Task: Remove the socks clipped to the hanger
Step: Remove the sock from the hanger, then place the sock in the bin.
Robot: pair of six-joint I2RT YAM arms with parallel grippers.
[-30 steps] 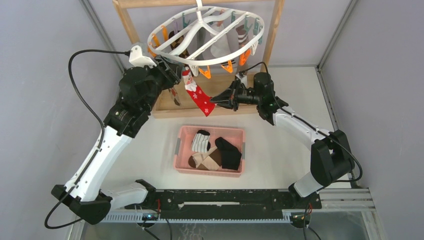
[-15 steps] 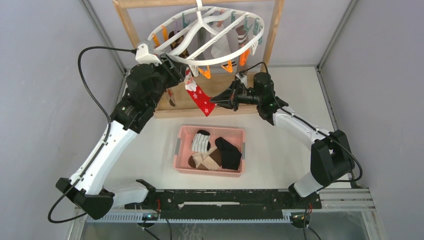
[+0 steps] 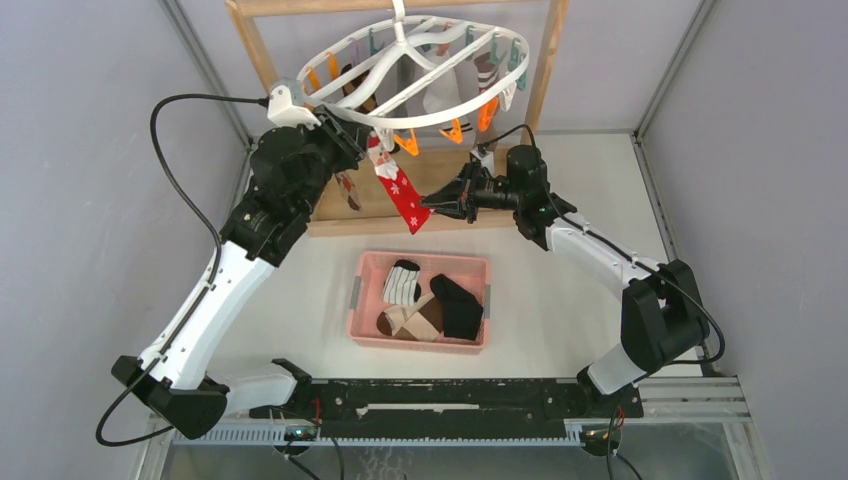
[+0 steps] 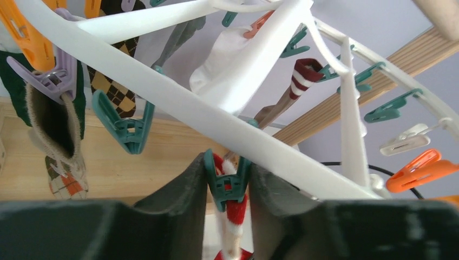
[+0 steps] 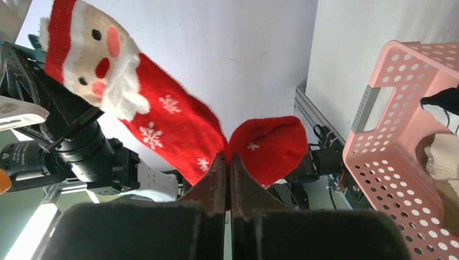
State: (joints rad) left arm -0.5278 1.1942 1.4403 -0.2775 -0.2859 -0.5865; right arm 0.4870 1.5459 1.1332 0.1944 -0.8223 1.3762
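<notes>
The white oval hanger (image 3: 415, 75) hangs from a wooden frame with several socks clipped to it. A red Santa sock (image 3: 400, 192) hangs from a teal clip (image 4: 227, 184) at the hanger's near left. My left gripper (image 3: 362, 143) is closing on that teal clip (image 3: 374, 140), one finger on each side (image 4: 184, 200). My right gripper (image 3: 428, 201) is shut on the red sock's toe end (image 5: 216, 135), which folds over its fingertips (image 5: 227, 162). Argyle (image 4: 116, 65), striped (image 4: 300, 73) and grey socks (image 4: 181, 35) hang on other clips.
A pink basket (image 3: 420, 300) on the table below holds a white striped, a beige-brown and a black sock; it also shows in the right wrist view (image 5: 400, 130). The wooden frame's base (image 3: 340, 215) lies behind it. Grey walls enclose the table.
My left arm shifted slightly and is closing on the teal clip at the sock's top. The right gripper kept its hold on the sock's toe and barely moved.
</notes>
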